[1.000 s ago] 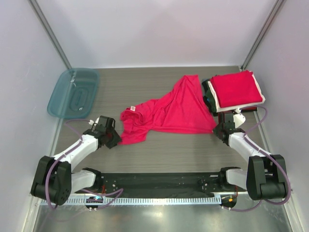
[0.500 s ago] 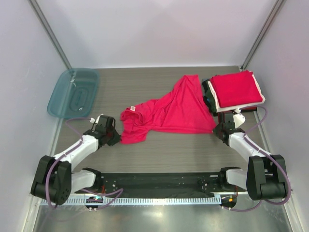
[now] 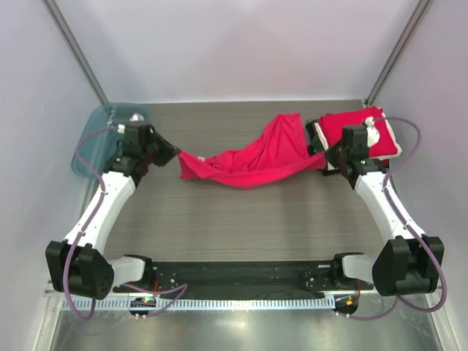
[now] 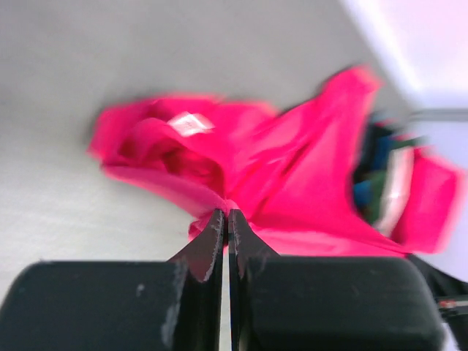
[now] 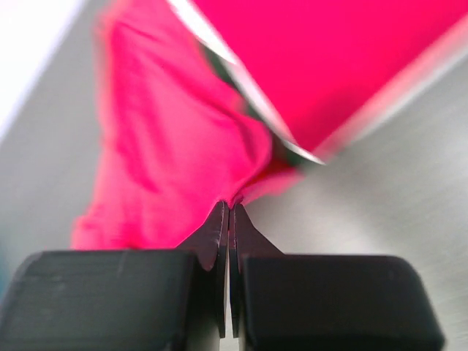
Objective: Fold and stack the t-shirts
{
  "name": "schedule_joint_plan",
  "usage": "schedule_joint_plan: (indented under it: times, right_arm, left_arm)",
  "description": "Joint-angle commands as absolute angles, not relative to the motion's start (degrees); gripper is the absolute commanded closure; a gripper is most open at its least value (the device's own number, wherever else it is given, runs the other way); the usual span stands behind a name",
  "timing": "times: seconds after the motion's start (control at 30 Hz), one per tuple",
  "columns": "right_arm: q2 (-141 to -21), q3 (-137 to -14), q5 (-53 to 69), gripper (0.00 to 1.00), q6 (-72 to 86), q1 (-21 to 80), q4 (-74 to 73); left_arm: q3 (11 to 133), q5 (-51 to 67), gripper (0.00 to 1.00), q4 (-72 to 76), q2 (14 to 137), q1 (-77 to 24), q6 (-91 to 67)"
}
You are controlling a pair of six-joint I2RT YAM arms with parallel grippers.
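The red t-shirt hangs in a sagging band over the table, stretching from the stack of folded shirts out toward the left arm's side. One corner of it trails toward the back, just beside the stack. The stack has a red shirt on top, with white and dark layers showing at its edge. A teal tray sits well apart from the stack, across the table. The left fingers are clenched on the far end of the t-shirt. The right fingers are pinched on the end nearest the stack. A white label shows at the neck.
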State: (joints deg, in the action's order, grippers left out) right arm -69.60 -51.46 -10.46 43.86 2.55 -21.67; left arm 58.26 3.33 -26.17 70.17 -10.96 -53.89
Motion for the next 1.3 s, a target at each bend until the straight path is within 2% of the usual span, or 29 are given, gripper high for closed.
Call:
schedule_joint_plan:
  times: [0.0,0.13,0.4,0.53,0.73,0.87,1.03,1.13,1.27]
  right_arm:
    - [-70.4,-65.3,-5.6,0.99,42.8,2.5,-24.1]
    - [-67.4,-75.2,-3.0,0.99,40.6,2.5,-27.3]
    - [-55.6,-89.5,5.2,0.99,38.3,2.5,-27.4]
    - [-49.0,-92.0,3.4,0.99,38.2,2.5,-25.5]
    - [-42.9,-93.7,-2.2,0.99,39.9,2.5,-25.3]
    - [-44.3,-93.3,-2.7,0.99,41.3,2.5,-25.1]
    - [-50.0,-88.9,-0.7,0.99,44.8,2.5,-23.8]
    - [-56.1,-86.8,3.0,0.99,46.4,2.5,-21.7]
    - [-70.0,-89.4,6.8,0.99,47.0,2.5,-20.0]
  left_arm:
    - [70.4,6.8,1.00,-28.8,70.1,-8.7,-54.7]
    - [84.9,7.1,1.00,-32.1,67.4,-7.2,-53.5]
    - [103.3,3.4,1.00,-35.9,57.5,-7.3,-49.6]
    - [111.3,2.6,1.00,-34.6,52.1,-7.3,-48.6]
    - [118.4,0.5,1.00,-34.9,52.0,-7.2,-47.6]
    - [119.7,1.1,1.00,-35.5,56.9,-7.3,-49.5]
    - [113.3,1.7,0.99,-33.2,65.3,-7.2,-50.8]
    - [110.6,1.7,1.00,-31.2,71.2,-7.1,-51.2]
    - [112.5,3.9,1.00,-28.2,80.7,-5.1,-54.1]
